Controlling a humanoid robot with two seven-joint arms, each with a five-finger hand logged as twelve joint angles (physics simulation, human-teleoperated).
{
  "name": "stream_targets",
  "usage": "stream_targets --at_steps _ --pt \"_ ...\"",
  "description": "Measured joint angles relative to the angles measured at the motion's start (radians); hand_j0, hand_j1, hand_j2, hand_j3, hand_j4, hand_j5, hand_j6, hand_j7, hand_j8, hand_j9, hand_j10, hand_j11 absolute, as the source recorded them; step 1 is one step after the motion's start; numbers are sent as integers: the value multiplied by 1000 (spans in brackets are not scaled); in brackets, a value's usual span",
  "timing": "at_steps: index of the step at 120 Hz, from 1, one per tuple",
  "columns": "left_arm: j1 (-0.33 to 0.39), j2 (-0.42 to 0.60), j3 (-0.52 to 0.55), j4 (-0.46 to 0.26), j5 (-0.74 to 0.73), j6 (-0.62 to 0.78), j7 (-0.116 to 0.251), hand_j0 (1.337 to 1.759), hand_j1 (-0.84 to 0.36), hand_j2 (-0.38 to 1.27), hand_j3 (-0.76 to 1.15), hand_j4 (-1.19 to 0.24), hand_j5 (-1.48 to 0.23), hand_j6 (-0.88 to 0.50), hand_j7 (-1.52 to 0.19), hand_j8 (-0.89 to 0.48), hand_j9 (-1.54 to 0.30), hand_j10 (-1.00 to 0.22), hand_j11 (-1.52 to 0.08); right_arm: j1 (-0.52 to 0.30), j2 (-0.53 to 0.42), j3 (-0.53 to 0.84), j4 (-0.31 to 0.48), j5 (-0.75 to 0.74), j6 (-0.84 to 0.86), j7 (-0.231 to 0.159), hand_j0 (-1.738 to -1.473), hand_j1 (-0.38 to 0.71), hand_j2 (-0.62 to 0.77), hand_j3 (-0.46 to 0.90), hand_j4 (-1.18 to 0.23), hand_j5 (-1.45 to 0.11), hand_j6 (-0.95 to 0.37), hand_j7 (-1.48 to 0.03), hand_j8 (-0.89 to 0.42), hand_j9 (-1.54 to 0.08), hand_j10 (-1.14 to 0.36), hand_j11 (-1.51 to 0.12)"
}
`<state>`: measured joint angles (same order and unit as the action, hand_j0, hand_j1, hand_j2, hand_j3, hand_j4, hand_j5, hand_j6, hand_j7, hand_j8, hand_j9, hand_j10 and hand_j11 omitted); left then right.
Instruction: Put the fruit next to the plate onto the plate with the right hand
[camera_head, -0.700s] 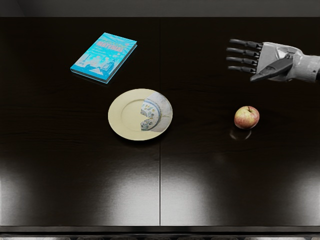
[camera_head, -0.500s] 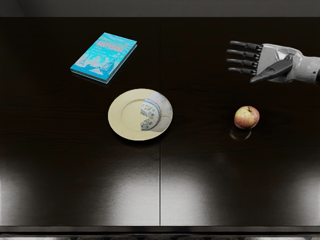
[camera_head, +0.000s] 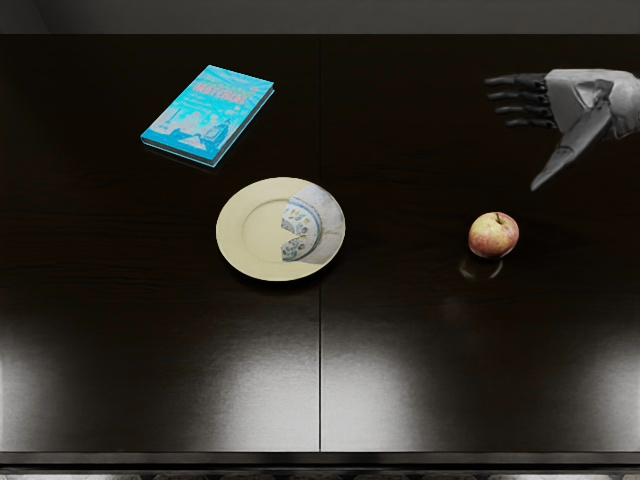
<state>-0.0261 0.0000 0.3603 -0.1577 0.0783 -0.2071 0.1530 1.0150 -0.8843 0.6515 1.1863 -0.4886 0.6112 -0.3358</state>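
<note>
right hand (camera_head: 560, 110) spread wide, holding nothing, above and right of red-yellow apple (camera_head: 493, 235). apple well apart from cream round plate (camera_head: 265, 232) on dark glossy table (camera_head: 420, 350).

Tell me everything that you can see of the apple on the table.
The apple is small and round, red with yellow-green patches, and has a short dark stem pointing up. It looks whole and smooth. It stands upright on the dark glossy table, which shows a faint reflection just below it. It lies to the right of the plate, well apart from it. Only the table touches it: the right hand is farther back and to its right, open and holding nothing.
</note>
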Motion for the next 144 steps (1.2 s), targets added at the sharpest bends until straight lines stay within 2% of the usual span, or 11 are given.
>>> stream_targets --at_steps 5,19,36,57,77,103,124,144 --pt "0 0 0 0 0 0 0 1658 69 47 0 -233 -303 -233 -303 -233 -303 -233 -303 1 -15 2 50 -55 0 -8 -1658 -304 -7 0 -40 -50 -40 -50 -39 -50 -39 -50" --pt "0 0 0 0 0 0 0 1658 69 47 0 -233 -303 -233 -303 -233 -303 -233 -303 3 -38 0 168 -146 0 -60 -1658 -303 -7 0 -42 -52 -42 -52 -42 -52 -41 -52" --pt "0 0 0 0 0 0 0 1658 69 47 0 -233 -303 -233 -303 -233 -303 -233 -303 -2 -55 -8 302 -202 -14 -139 -1658 -301 -7 0 -44 -54 -45 -53 -44 -54 -43 -53" --pt "0 0 0 0 0 0 0 1658 69 47 0 -233 -303 -233 -303 -233 -303 -233 -303 -8 -71 -87 421 -296 -194 -179 -1658 -301 -7 0 -45 -54 -47 -54 -46 -54 -45 -54" --pt "0 0 0 0 0 0 0 1658 69 47 0 -233 -303 -233 -303 -233 -303 -233 -303 -8 -75 -158 462 -357 -381 -203 -1658 -301 -7 0 -47 -55 -49 -54 -47 -55 -46 -54" --pt "0 0 0 0 0 0 0 1658 69 47 0 -233 -303 -233 -303 -233 -303 -233 -303 -10 -69 -204 478 -370 -459 -251 -1658 -299 -7 0 -49 -58 -52 -57 -50 -57 -48 -57" --pt "0 0 0 0 0 0 0 1658 69 47 0 -233 -303 -233 -303 -233 -303 -233 -303 -10 -60 -256 493 -384 -521 -260 -1658 -290 -8 0 -57 -68 -60 -67 -58 -67 -56 -67" --pt "0 0 0 0 0 0 0 1658 69 47 0 -233 -303 -233 -303 -233 -303 -233 -303 -12 -35 -294 499 -434 -576 -263 -1658 -236 -17 0 -102 -126 -105 -125 -103 -126 -101 -125"
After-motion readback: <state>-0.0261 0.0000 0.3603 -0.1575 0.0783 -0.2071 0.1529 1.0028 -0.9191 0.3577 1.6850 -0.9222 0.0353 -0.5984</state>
